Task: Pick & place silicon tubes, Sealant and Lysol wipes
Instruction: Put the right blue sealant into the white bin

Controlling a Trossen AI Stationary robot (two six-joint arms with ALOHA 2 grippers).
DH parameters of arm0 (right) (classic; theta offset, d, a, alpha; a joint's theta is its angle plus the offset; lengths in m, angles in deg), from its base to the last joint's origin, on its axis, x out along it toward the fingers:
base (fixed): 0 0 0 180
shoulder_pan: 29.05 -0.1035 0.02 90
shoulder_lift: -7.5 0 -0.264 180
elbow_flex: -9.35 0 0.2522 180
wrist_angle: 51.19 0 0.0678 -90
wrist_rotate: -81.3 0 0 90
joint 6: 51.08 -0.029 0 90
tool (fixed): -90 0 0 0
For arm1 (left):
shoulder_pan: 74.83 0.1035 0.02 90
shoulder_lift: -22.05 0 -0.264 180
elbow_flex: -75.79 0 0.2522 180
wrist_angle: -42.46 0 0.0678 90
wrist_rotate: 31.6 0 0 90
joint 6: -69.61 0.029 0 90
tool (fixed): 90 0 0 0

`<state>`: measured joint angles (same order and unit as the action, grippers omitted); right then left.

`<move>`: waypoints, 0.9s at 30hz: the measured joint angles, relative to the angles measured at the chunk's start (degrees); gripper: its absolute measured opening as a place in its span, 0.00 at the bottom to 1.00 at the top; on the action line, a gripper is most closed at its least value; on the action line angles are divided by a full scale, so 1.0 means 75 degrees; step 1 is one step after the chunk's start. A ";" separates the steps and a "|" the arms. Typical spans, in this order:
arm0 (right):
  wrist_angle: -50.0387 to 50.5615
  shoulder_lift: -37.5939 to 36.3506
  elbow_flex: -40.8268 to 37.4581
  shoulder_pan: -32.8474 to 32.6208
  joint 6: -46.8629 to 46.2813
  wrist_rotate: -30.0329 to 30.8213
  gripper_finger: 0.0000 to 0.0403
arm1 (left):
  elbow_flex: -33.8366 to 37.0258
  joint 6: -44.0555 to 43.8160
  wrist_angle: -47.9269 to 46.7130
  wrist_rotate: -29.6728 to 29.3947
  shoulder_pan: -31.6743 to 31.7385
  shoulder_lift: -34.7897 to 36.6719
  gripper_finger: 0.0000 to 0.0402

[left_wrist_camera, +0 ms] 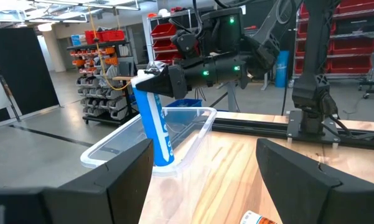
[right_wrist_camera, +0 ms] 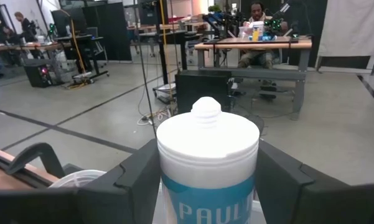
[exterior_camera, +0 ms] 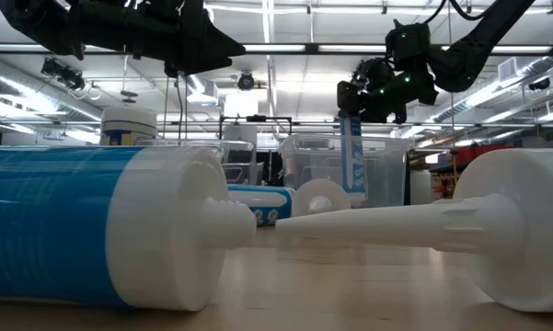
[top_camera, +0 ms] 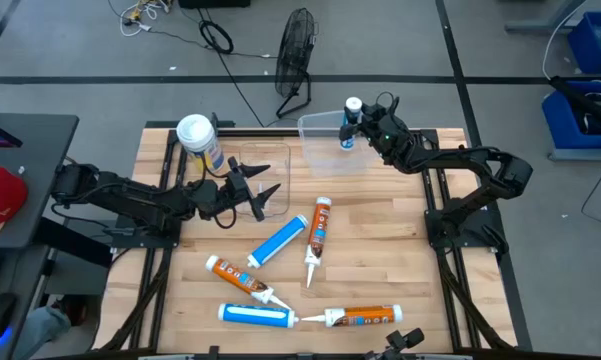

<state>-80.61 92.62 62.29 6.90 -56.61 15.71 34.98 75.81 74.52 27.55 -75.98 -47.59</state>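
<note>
Wooden surface at frame centre carries five tubes lying loose; the Lysol wipes stand upper left, unmoved. Right gripper, fingers clamped on an upright blue tube, hangs over the clear bin, upper centre. Left gripper hovers left of centre, fingers spread, empty.

Workshop, parts-bin shelves, concrete floor
</note>
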 joint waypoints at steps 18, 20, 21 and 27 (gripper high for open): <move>0.0110 0.0002 0.0000 0.0003 0.0141 0.0002 0.52 | 0.0000 -0.0143 0.0009 0.0003 0.0002 0.0000 0.72; 0.0086 0.0107 0.0002 0.0003 0.0187 0.0003 0.52 | 0.0000 -0.0146 0.0009 0.0003 -0.0006 0.0000 0.72; 0.0124 0.0166 0.0002 0.0003 0.0192 0.0001 0.52 | 0.0000 -0.0147 0.0009 0.0003 -0.0021 0.0000 0.72; -0.0517 0.0647 0.0000 -0.0003 0.0073 0.0000 0.52 | 0.0003 -0.0142 0.0024 0.0007 -0.0054 0.0000 0.72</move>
<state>-84.49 97.48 62.29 6.87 -56.06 15.71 35.00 74.75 74.70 27.61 -76.38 -47.59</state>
